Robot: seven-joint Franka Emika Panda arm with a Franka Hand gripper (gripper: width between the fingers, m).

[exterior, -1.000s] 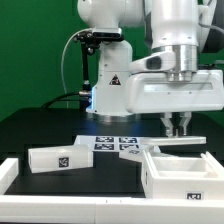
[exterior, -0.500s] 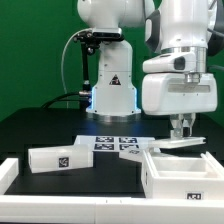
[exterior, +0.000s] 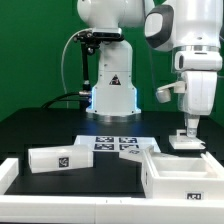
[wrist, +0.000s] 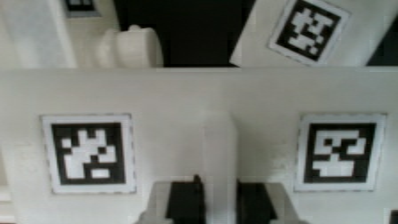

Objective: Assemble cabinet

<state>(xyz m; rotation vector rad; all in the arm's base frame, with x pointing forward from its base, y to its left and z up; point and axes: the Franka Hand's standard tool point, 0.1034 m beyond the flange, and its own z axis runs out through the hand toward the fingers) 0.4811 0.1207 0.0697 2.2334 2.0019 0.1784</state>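
Observation:
My gripper (exterior: 188, 133) stands at the exterior view's right, just behind the open white cabinet box (exterior: 180, 175). Its fingers close on a flat white panel (exterior: 188, 143) held level just above the table. In the wrist view the gripper (wrist: 221, 200) has its dark pads (wrist: 178, 205) on either side of a thin ridge of that panel (wrist: 196, 110), which carries two square tags. Beyond it I see a small round white knob (wrist: 128, 45) on another white part and a further tagged panel (wrist: 311, 30).
A white block with one tag (exterior: 58, 157) lies at the exterior view's left. The marker board (exterior: 112, 143) lies in the middle of the black table. A white rail (exterior: 60, 207) runs along the front edge. The robot base (exterior: 110, 85) stands behind.
The arm has swung toward the exterior view's right and the wrist has turned. The flat panel has shifted right with the gripper, off the box's rear edge.

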